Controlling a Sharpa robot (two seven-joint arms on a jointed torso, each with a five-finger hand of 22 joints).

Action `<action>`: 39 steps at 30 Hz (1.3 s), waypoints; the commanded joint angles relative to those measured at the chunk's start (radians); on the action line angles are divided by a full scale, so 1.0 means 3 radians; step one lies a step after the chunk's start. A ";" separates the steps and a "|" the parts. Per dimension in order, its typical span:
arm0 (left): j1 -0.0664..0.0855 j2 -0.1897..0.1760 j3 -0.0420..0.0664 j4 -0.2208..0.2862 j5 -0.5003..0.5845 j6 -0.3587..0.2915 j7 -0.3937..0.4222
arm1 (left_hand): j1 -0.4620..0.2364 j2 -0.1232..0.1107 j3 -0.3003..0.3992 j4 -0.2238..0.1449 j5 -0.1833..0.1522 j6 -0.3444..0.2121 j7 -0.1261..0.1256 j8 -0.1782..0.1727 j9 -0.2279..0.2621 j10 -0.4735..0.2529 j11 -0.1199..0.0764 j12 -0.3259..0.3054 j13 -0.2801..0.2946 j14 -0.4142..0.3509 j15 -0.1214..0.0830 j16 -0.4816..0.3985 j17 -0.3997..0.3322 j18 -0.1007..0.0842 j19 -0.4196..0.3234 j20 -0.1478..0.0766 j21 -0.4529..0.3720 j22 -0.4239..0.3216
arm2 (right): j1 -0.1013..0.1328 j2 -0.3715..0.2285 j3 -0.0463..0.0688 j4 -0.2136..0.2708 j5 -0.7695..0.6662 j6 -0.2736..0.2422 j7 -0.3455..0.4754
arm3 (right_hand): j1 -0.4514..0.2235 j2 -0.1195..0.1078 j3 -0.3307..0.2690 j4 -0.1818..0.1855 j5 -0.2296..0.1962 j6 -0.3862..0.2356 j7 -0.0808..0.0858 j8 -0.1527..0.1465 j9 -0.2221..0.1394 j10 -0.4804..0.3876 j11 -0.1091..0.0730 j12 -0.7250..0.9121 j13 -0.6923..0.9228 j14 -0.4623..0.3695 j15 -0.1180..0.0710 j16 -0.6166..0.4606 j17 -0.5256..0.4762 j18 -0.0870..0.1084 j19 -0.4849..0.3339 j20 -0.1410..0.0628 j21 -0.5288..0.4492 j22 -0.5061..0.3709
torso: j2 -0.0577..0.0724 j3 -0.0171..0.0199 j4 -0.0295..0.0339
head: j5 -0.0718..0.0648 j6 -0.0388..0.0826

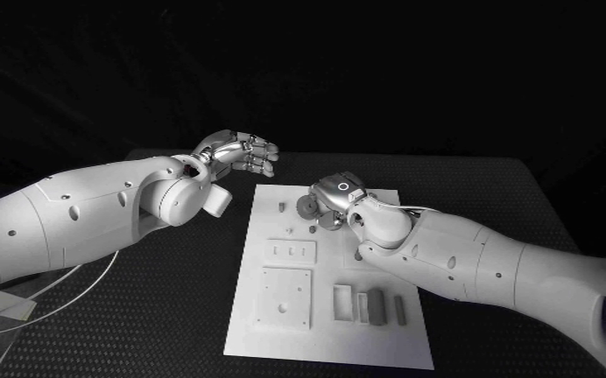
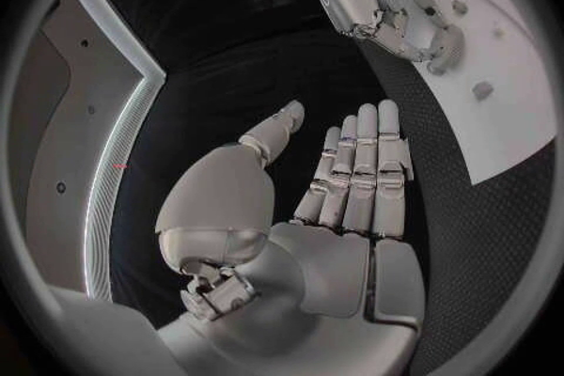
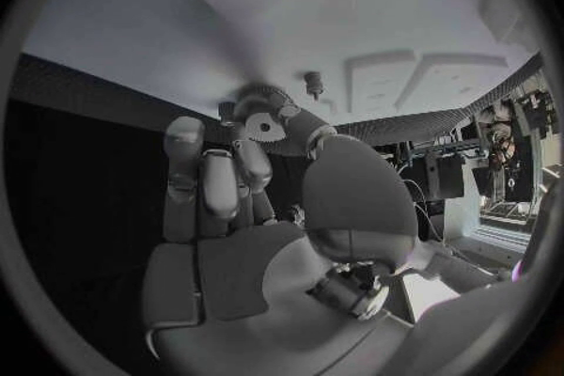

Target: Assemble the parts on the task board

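At right hand (image 1: 334, 201) fingertips, gear (image 3: 266, 119), touching

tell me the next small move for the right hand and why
Probably close the fingers on the gear and lift it slightly. The right hand sits over the far end of the task board with its fingertips at the gear; whether they grip it is unclear. The left hand hangs open, off the board.

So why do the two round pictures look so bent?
Fisheye lenses: in the left wrist view the board edge curves, and in the right wrist view its surface bows above the right hand. In the head view the board's edges run straight, against a dark background.
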 commanded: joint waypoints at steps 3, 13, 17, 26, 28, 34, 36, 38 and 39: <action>0.0004 0.0002 0.0003 0.0007 -0.0008 0.0019 0.0032 | -0.0003 -0.0025 -0.0005 -0.0008 -0.0021 -0.0002 0.0083 -0.0015 -0.0002 0.0011 0.0010 -0.0012 0.0005 0.0013 -0.0001 -0.0021 0.0004 0.0055 0.0007 -0.0013 -0.0014 0.0003 | -0.0020 0.0012 -0.0015 0.0018 -0.0093 0.0018 -0.0030 | 0.0022 -0.0032 0.0026 -0.0001 0.0021 0.0063 0.0035 0.0003 0.0004 0.0005 -0.0017 0.0026 0.0004 0.0014 -0.0021 0.0006 0.0005 0.0230 0.0011 -0.0025 -0.0017 0.0053 | -0.0001 0.0000 0.0003 | -0.0003 0.0000; 0.0004 0.0005 0.0003 0.0006 -0.0008 0.0023 0.0029 | -0.0006 -0.0025 -0.0006 -0.0006 -0.0022 -0.0002 0.0084 -0.0015 -0.0002 0.0012 0.0010 -0.0013 0.0005 0.0014 0.0000 -0.0023 0.0006 0.0054 0.0009 -0.0012 -0.0015 0.0005 | -0.0020 0.0020 -0.0016 0.0027 -0.0039 -0.0011 -0.0016 | -0.0004 -0.0063 0.0025 0.0046 0.0021 0.0054 0.0037 -0.0002 0.0009 0.0013 -0.0015 0.0038 0.0008 0.0010 -0.0021 0.0003 -0.0007 0.0230 0.0017 -0.0020 -0.0023 0.0049 | 0.0001 -0.0002 0.0001 | -0.0005 -0.0002; 0.0004 0.0002 0.0003 0.0004 -0.0008 0.0024 0.0028 | -0.0006 -0.0025 -0.0006 -0.0005 -0.0022 -0.0002 0.0084 -0.0016 -0.0002 0.0012 0.0010 -0.0013 0.0005 0.0014 0.0000 -0.0023 0.0006 0.0054 0.0009 -0.0012 -0.0015 0.0005 | -0.0020 0.0009 -0.0016 0.0051 -0.0011 -0.0068 -0.0018 | -0.0011 -0.0079 0.0032 0.0078 0.0021 0.0045 0.0040 -0.0006 0.0011 0.0006 -0.0013 0.0034 0.0001 0.0008 -0.0020 0.0001 -0.0011 0.0230 0.0019 -0.0020 -0.0027 0.0048 | -0.0001 -0.0003 0.0006 | -0.0004 -0.0004; 0.0004 0.0003 0.0003 0.0003 -0.0008 0.0025 0.0028 | -0.0006 -0.0025 -0.0005 -0.0005 -0.0022 -0.0003 0.0084 -0.0017 -0.0002 0.0012 0.0010 -0.0014 0.0005 0.0014 0.0000 -0.0025 0.0007 0.0054 0.0009 -0.0012 -0.0016 0.0005 | -0.0020 0.0000 -0.0015 0.0086 0.0057 -0.0111 -0.0022 | -0.0040 -0.0170 0.0057 0.0215 0.0021 -0.0077 0.0079 -0.0085 -0.0023 -0.0006 0.0023 0.0027 -0.0031 0.0013 0.0013 0.0007 -0.0002 0.0230 0.0032 -0.0029 -0.0037 0.0048 | 0.0000 -0.0003 0.0004 | 0.0000 -0.0006; 0.0004 0.0001 0.0003 0.0004 -0.0008 0.0024 0.0028 | -0.0006 -0.0025 -0.0005 -0.0005 -0.0022 -0.0003 0.0084 -0.0017 -0.0002 0.0012 0.0010 -0.0015 0.0006 0.0014 0.0000 -0.0025 0.0008 0.0054 0.0009 -0.0012 -0.0016 0.0006 | -0.0020 -0.0003 -0.0015 0.0086 0.0066 -0.0114 -0.0021 | -0.0044 -0.0187 0.0061 0.0239 0.0021 -0.0081 0.0081 -0.0088 -0.0024 -0.0010 0.0025 0.0025 -0.0036 0.0011 0.0015 0.0007 -0.0005 0.0230 0.0034 -0.0031 -0.0038 0.0049 | 0.0001 -0.0003 0.0004 | 0.0001 -0.0007; 0.0004 -0.0002 0.0003 0.0005 -0.0009 0.0024 0.0027 | -0.0006 -0.0026 -0.0005 -0.0005 -0.0021 -0.0003 0.0084 -0.0017 -0.0002 0.0012 0.0010 -0.0015 0.0006 0.0015 0.0000 -0.0026 0.0009 0.0054 0.0009 -0.0012 -0.0016 0.0006 | -0.0020 -0.0010 -0.0015 0.0082 0.0095 -0.0120 -0.0023 | -0.0042 -0.0209 0.0068 0.0273 0.0020 -0.0096 0.0087 -0.0098 -0.0028 -0.0016 0.0030 0.0025 -0.0043 0.0008 0.0020 0.0007 -0.0009 0.0230 0.0035 -0.0035 -0.0041 0.0049 | 0.0001 -0.0002 0.0002 | 0.0006 -0.0012; 0.0004 -0.0001 0.0003 0.0005 -0.0009 0.0024 0.0027 | -0.0006 -0.0026 -0.0005 -0.0005 -0.0022 -0.0003 0.0084 -0.0018 -0.0002 0.0012 0.0010 -0.0016 0.0006 0.0015 0.0000 -0.0026 0.0009 0.0054 0.0009 -0.0012 -0.0017 0.0006 | -0.0020 -0.0009 -0.0015 0.0082 0.0105 -0.0124 -0.0026 | -0.0044 -0.0213 0.0069 0.0285 0.0020 -0.0096 0.0088 -0.0098 -0.0028 -0.0018 0.0031 0.0024 -0.0045 0.0011 0.0021 0.0008 -0.0003 0.0230 0.0035 -0.0036 -0.0042 0.0050 | 0.0001 -0.0002 0.0002 | 0.0006 -0.0012; 0.0004 0.0000 0.0003 0.0005 -0.0009 0.0025 0.0027 | -0.0006 -0.0026 -0.0005 -0.0005 -0.0022 -0.0004 0.0085 -0.0018 -0.0002 0.0012 0.0011 -0.0016 0.0006 0.0015 0.0000 -0.0027 0.0009 0.0054 0.0009 -0.0012 -0.0017 0.0006 | -0.0020 -0.0007 -0.0015 0.0082 0.0105 -0.0123 -0.0032 | -0.0047 -0.0217 0.0069 0.0296 0.0020 -0.0097 0.0089 -0.0099 -0.0028 -0.0020 0.0032 0.0023 -0.0047 0.0008 0.0022 0.0008 -0.0009 0.0230 0.0036 -0.0037 -0.0042 0.0050 | 0.0000 -0.0002 0.0002 | 0.0006 -0.0013; 0.0004 0.0000 0.0003 0.0006 -0.0009 0.0026 0.0027 | -0.0006 -0.0026 -0.0005 -0.0005 -0.0021 -0.0004 0.0085 -0.0018 -0.0002 0.0012 0.0011 -0.0016 0.0006 0.0015 0.0000 -0.0027 0.0010 0.0054 0.0009 -0.0012 -0.0017 0.0007 | -0.0020 -0.0006 -0.0015 0.0080 0.0109 -0.0122 -0.0032 | -0.0048 -0.0217 0.0070 0.0300 0.0020 -0.0097 0.0090 -0.0099 -0.0028 -0.0020 0.0033 0.0024 -0.0047 0.0008 0.0022 0.0008 -0.0009 0.0230 0.0036 -0.0037 -0.0042 0.0050 | 0.0000 -0.0002 0.0002 | 0.0006 -0.0013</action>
